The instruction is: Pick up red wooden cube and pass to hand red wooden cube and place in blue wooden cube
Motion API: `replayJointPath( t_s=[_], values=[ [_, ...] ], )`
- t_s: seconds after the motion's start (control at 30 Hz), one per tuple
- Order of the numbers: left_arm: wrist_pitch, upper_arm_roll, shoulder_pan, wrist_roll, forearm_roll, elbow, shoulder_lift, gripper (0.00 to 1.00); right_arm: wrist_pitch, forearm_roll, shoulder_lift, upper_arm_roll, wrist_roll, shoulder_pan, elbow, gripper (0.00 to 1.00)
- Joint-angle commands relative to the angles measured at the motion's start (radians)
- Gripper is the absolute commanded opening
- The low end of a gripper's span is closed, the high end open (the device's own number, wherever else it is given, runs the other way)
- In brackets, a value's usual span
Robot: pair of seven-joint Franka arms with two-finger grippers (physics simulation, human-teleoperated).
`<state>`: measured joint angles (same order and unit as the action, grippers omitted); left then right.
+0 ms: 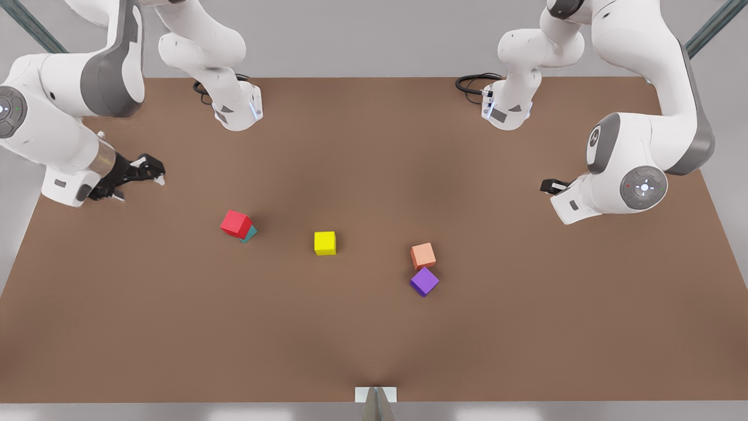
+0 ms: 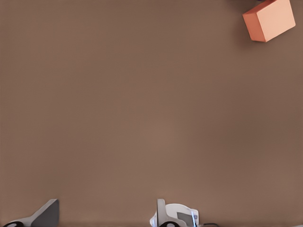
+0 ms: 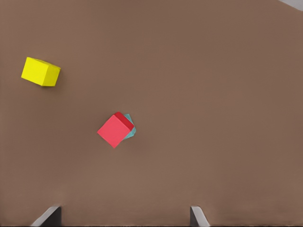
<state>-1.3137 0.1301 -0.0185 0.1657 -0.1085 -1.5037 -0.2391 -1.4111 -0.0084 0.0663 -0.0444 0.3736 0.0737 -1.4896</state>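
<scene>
The red wooden cube [image 1: 235, 224] sits askew on top of the blue wooden cube [image 1: 250, 235], a teal cube whose edge pokes out from under it. From the right wrist view I look down on the red wooden cube [image 3: 113, 131] and the teal sliver of the blue wooden cube [image 3: 131, 129]. My right gripper [image 1: 149, 172] hangs open and empty at the front view's left, apart from the stack. My left gripper [image 1: 552, 186] waits at the front view's right, mostly hidden behind its wrist. One of its fingertips [image 2: 45, 215] sits wide to the side, with nothing held.
A yellow cube [image 1: 325, 242] lies mid-table. A pale orange cube [image 1: 423, 255] and a purple cube [image 1: 424, 281] sit close together toward the front view's right. Both arm bases [image 1: 236, 111] [image 1: 505, 111] stand at the brown table's far edge.
</scene>
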Motion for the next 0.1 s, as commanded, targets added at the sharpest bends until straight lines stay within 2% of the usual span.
replayJointPath(
  t_s=[0.0, 0.07],
  values=[
    [0.002, 0.0, 0.0, 0.0, 0.0, 0.0, -0.002, 1.0, 0.084, -0.007, -0.025, 0.009, -0.444, 0.003, -0.028, 1.0],
    [0.004, 0.0, 0.0, 0.0, 0.0, 0.0, -0.002, 1.0, 0.075, -0.007, -0.023, 0.009, -0.443, 0.003, -0.037, 1.0]
  ],
)
